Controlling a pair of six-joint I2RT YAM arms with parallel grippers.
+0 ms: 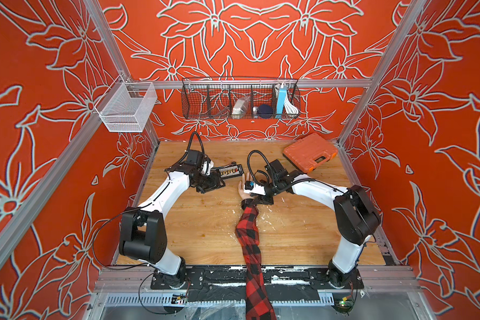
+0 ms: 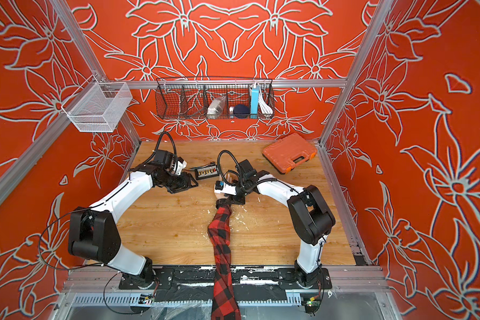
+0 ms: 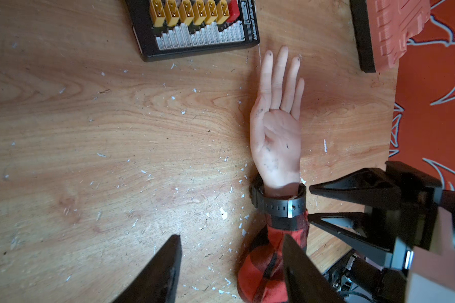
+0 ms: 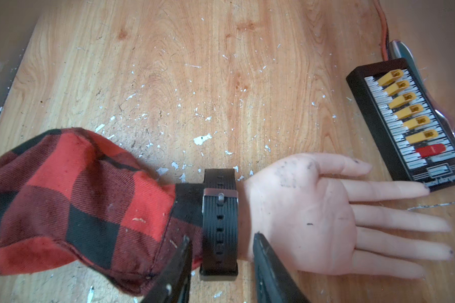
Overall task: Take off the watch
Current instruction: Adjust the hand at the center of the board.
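Watch (image 1: 245, 204) mid-frame in top view, buckled on dummy wrist, buckle facing up. Right gripper (image 4: 221, 236) jaws apart, straddling strap (image 4: 220, 210), gaps both sides, nothing gripped yet. Left gripper (image 3: 231, 236) open, empty, left of centre.

Risks:
- pinch catches sleeve (image 4: 76, 204) cuff instead of strap
- pulling buckled strap drags hand (image 4: 313, 217) into connector board (image 4: 410, 123)
- pin stays seated, no release

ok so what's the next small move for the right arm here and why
Probably close the right gripper onto the watch strap. Its jaws stand either side of the strap, beside the mannequin hand, with gaps showing, so nothing is gripped yet, and the buckle is fastened. A firm hold there seems needed before the strap can be worked loose.
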